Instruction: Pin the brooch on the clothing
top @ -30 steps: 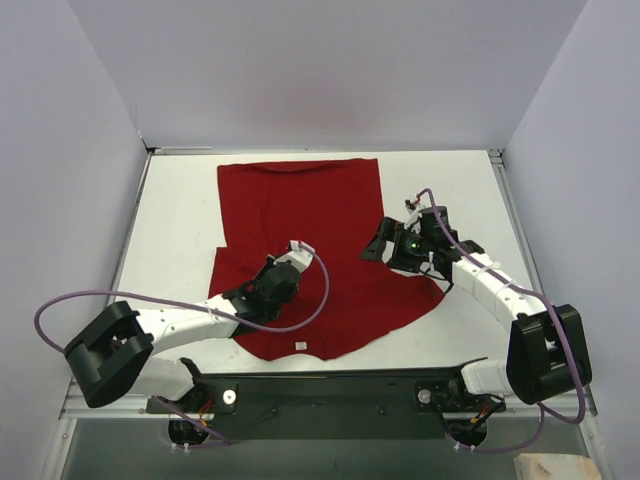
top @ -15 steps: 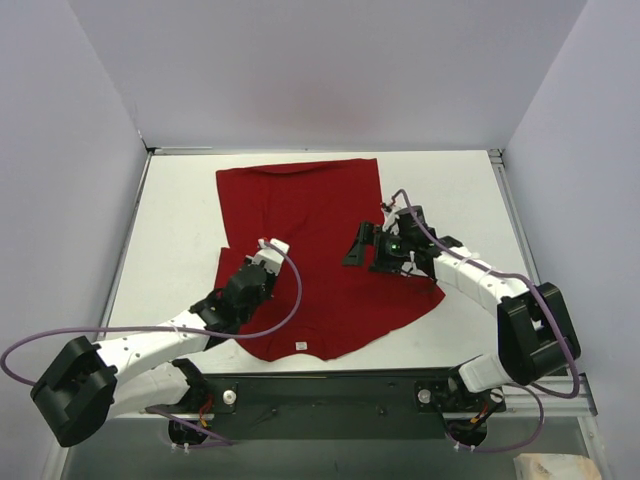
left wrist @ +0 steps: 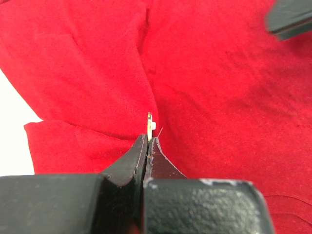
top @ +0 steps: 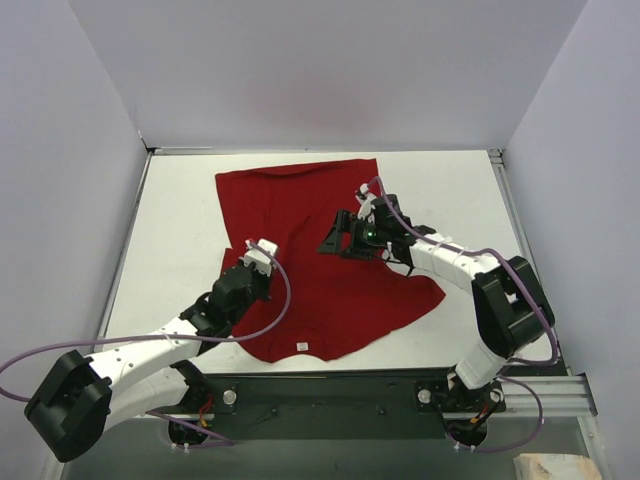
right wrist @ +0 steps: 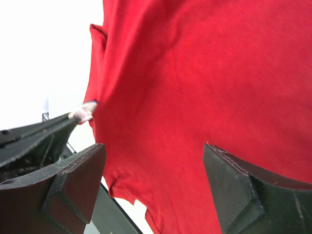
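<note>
— Looking down from the top camera, what lies where?
— A red T-shirt (top: pixel 300 200) lies on the white table (top: pixel 180 220), with the left gripper (top: pixel 264 256) at its left sleeve and the right gripper (top: pixel 335 236) over its middle.
— Left wrist?
— Fingers pressed together, pinching the brooch (left wrist: pixel 150 124) (seen edge-on) beside a fabric fold.
— Right wrist?
— Fingers spread wide above the T-shirt.

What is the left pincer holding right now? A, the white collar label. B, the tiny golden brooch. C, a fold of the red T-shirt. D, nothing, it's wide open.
B: in the left wrist view the left pincer is shut on the tiny golden round brooch, which pokes out edge-on from its tips in front of the deep-red soft fabric T-shirt.
</note>
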Robot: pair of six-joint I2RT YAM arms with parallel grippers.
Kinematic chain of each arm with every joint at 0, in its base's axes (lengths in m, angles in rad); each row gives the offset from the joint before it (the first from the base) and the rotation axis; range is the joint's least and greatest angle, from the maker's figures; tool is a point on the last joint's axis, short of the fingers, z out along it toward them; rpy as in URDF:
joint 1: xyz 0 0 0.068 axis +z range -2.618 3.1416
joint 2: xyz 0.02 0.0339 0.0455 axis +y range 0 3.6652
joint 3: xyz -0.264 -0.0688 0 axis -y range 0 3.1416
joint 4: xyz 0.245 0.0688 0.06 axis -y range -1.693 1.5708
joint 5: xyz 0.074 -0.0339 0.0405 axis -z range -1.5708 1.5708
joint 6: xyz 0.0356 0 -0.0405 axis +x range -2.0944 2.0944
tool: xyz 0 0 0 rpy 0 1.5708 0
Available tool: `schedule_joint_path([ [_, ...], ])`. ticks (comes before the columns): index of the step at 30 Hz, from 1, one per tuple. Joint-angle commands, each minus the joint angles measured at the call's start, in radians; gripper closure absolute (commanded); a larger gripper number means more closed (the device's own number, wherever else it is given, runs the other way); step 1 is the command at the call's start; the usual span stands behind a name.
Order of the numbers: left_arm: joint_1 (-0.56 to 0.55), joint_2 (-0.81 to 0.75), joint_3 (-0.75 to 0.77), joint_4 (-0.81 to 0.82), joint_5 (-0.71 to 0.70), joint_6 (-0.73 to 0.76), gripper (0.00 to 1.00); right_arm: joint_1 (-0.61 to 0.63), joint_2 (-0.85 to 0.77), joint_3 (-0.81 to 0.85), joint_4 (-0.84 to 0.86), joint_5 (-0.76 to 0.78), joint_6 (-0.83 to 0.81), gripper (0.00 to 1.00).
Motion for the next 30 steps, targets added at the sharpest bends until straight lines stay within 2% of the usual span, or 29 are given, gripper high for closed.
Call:
schedule_joint_path([
  [1, 0.017, -0.027, -0.015, 0.104, 0.063, -0.032, 1.0, 0.025, 0.052, 0.07, 0.107, -0.049, 0.06, 0.2],
  [8, 0.032, -0.06, -0.094, 0.234, 0.071, -0.082, 1.0, 0.084, 0.129, 0.138, 0.142, -0.075, 0.106, 0.3],
  [17, 0.052, -0.106, -0.181, 0.386, 0.128, -0.153, 1.0, 0.131, 0.149, 0.141, 0.174, -0.077, 0.118, 0.35],
  [21, 0.07, -0.113, -0.224, 0.501, 0.168, -0.194, 1.0, 0.142, 0.162, 0.138, 0.191, -0.078, 0.124, 0.37],
  [30, 0.113, -0.122, -0.278, 0.61, 0.252, -0.242, 1.0, 0.148, 0.163, 0.106, 0.254, -0.1, 0.117, 0.42],
])
